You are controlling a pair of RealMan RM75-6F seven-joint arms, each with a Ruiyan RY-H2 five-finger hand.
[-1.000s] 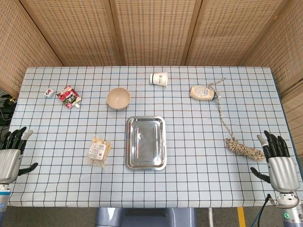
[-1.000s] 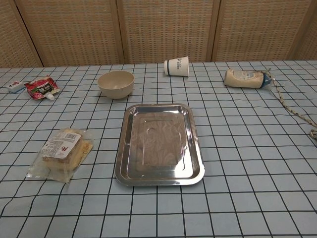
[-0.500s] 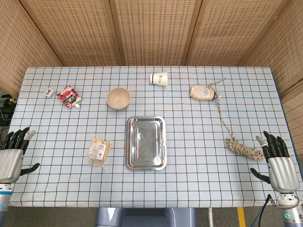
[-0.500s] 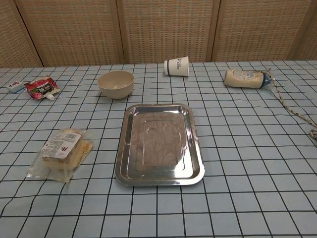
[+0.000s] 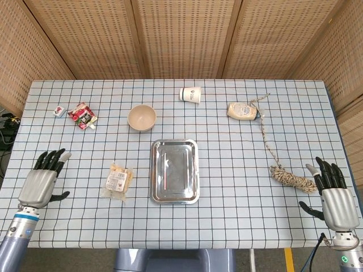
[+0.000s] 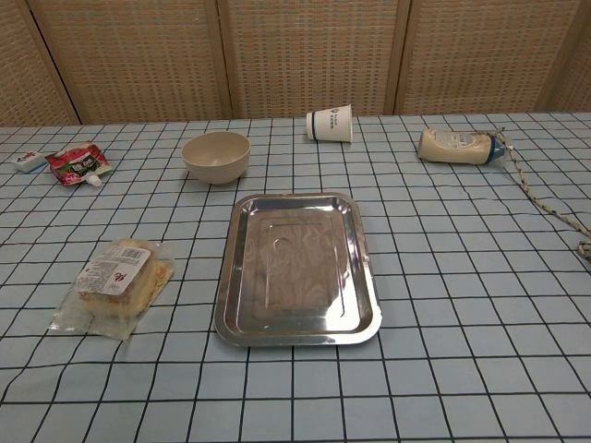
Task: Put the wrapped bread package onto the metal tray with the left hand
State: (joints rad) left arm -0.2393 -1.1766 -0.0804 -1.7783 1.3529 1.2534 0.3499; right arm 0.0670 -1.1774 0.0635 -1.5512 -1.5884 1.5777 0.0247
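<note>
Clearly the left hand (image 5: 39, 184), fingers spread and empty, sits at nine o'clock of the bread package (image 5: 117, 181); its slippery wrapper could slide short of the metal tray (image 5: 174, 170).

Bread package beside the tray

My left robot hand (image 5: 41, 182) hovers open, left of the wrapped bread package (image 5: 118, 181), itself left of the metal tray (image 5: 174, 171).

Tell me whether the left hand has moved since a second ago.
Yes. In the head view the left hand has come in from the table's left edge, rightward toward the wrapped bread package, which lies untouched.
</note>
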